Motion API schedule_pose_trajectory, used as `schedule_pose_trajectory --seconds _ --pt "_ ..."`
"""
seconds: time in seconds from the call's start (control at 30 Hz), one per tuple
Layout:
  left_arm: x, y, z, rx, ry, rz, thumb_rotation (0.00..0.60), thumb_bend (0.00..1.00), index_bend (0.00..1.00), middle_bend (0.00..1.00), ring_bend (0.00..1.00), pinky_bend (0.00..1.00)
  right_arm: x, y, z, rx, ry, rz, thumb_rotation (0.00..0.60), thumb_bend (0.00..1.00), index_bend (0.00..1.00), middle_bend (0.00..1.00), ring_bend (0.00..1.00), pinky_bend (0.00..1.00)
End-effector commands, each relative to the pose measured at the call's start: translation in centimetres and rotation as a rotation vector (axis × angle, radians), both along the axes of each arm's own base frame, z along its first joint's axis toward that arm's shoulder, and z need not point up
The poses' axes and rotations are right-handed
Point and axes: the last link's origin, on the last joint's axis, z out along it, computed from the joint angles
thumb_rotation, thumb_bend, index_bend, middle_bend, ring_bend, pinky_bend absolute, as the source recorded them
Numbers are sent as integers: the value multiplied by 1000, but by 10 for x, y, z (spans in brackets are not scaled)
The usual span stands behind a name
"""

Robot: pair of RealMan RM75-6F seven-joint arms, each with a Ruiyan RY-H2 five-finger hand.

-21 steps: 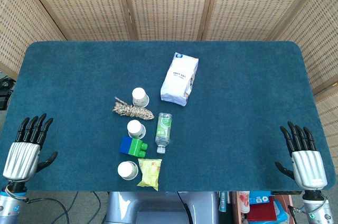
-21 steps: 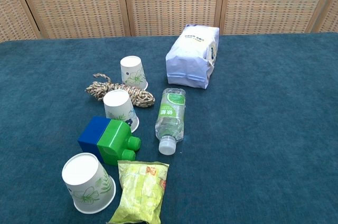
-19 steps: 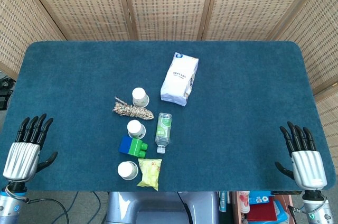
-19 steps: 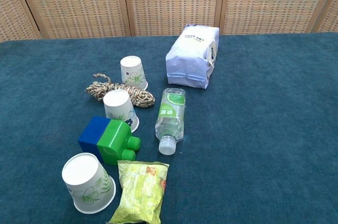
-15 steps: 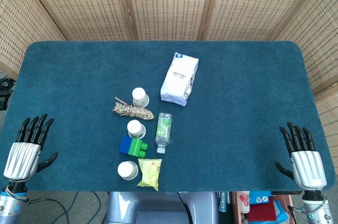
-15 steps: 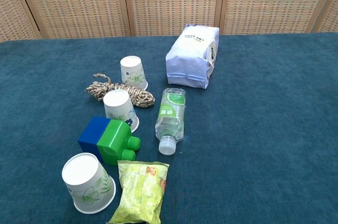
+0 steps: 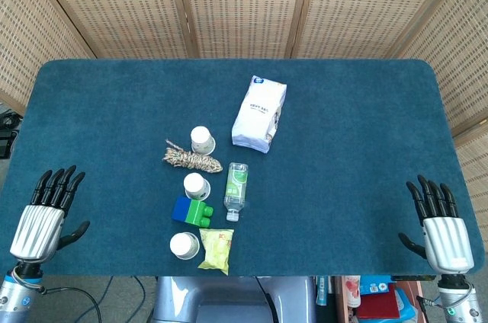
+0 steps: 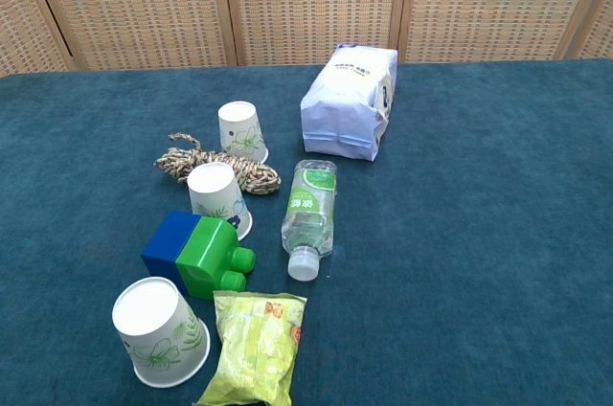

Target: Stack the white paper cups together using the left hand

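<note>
Three white paper cups with green leaf prints stand upside down on the blue table. The far cup sits behind a rope coil. The middle cup stands just in front of that coil. The near cup is close to the table's front edge. My left hand hovers at the front left corner, fingers apart, holding nothing, far left of the cups. My right hand is at the front right corner, also spread and empty. Neither hand shows in the chest view.
A braided rope coil lies between the far and middle cups. A blue and green block, a lying plastic bottle, a yellow-green snack packet and a white bag crowd around them.
My left hand has shifted slightly to the right and toward the front edge. The right hand and all objects have stayed put.
</note>
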Motion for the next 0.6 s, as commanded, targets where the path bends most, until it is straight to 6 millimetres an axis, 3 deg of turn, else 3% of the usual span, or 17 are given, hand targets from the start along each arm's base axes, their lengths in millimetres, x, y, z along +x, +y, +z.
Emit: schedule_pose_trajectory --seconds 0.03,0.6 --pt "3 2 -2 -18 15 -17 600 242 0 0 0 0 -1 0 0 3 0 -4 600 52 0 0 0 0" --pt "89 13 -19 -444 147 -296 600 242 14 0 0 0 -1 -1 -2 8 -1 -3 600 52 0 0 0 0"
